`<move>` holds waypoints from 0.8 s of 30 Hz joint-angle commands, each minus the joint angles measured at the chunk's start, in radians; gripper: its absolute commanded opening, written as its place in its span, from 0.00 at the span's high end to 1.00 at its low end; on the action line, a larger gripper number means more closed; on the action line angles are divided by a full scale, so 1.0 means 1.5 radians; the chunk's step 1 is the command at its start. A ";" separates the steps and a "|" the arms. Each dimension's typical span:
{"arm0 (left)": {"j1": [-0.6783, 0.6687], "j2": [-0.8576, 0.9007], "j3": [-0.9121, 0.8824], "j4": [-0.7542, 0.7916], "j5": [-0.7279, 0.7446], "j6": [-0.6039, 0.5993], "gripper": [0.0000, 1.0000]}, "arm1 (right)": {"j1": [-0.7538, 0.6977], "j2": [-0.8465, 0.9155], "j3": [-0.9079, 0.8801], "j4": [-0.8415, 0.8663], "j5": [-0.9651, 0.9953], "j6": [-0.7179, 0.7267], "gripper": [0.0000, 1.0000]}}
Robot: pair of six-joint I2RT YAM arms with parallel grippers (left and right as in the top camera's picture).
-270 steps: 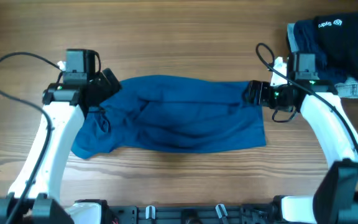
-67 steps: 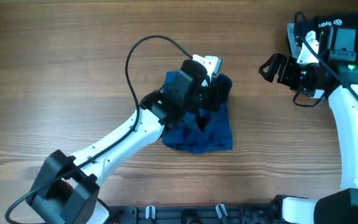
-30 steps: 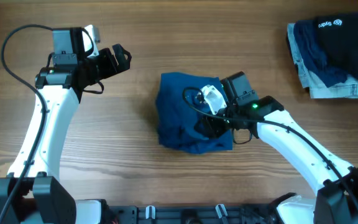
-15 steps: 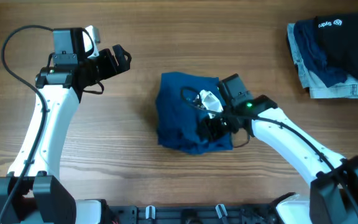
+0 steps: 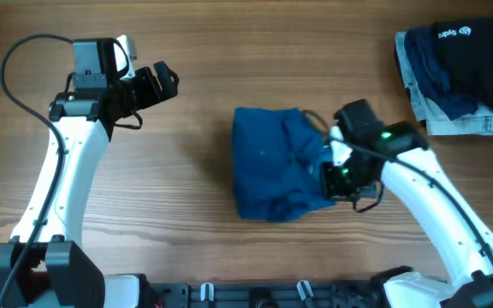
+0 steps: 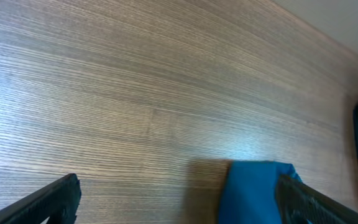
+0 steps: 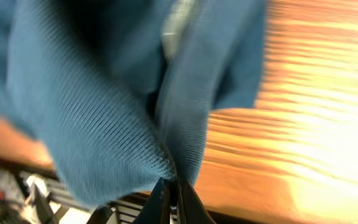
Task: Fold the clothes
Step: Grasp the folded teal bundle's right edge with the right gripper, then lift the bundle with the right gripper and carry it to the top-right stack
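The mid-blue garment [image 5: 276,162] of the clothes lies folded into a thick bundle at the table's middle. My right gripper [image 5: 330,178] is shut on its right edge; in the right wrist view the blue cloth [image 7: 104,106] is pinched between the closed fingertips [image 7: 174,190] and hangs in folds. My left gripper [image 5: 168,81] is open at the far left, well away from the bundle, with nothing between its fingers [image 6: 55,199]. Part of the blue garment [image 6: 253,193] shows at the lower right of the left wrist view. More clothes, navy with white print over pale denim [image 5: 460,68], sit at the far right.
Bare wooden table [image 5: 229,51] surrounds the bundle. The stack at the back right reaches the table's right edge. A black rail [image 5: 255,293] with clips runs along the front edge between the arm bases.
The right gripper closed on the blue garment's right side and pulled it rightward; the bundle shifted right with it. The left arm has moved up and sideways.
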 commanded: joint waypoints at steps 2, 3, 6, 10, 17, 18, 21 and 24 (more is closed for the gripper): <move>0.005 0.005 0.001 0.003 -0.014 0.014 0.00 | -0.070 0.011 0.011 0.015 0.088 0.041 0.96; 0.005 0.005 0.001 0.003 -0.014 0.014 0.00 | -0.072 0.030 0.011 0.019 0.088 0.041 0.95; 0.005 0.005 0.001 0.003 -0.014 0.017 0.00 | -0.072 0.080 0.011 0.009 0.091 0.035 0.03; 0.005 0.005 0.001 -0.002 -0.019 0.032 0.00 | -0.090 0.073 0.053 0.027 0.047 0.091 0.00; 0.005 0.005 0.001 -0.002 -0.019 0.032 0.00 | -0.090 0.065 0.013 0.136 -0.050 0.149 0.00; 0.005 0.005 0.001 -0.002 -0.019 0.032 0.00 | -0.091 0.065 -0.003 0.154 -0.040 0.151 0.00; 0.005 0.005 0.001 0.000 -0.019 0.032 0.00 | -0.092 0.066 -0.037 0.255 0.073 0.106 0.00; 0.005 0.005 0.001 0.000 -0.019 0.032 0.00 | -0.098 0.097 -0.057 0.379 0.090 0.045 0.00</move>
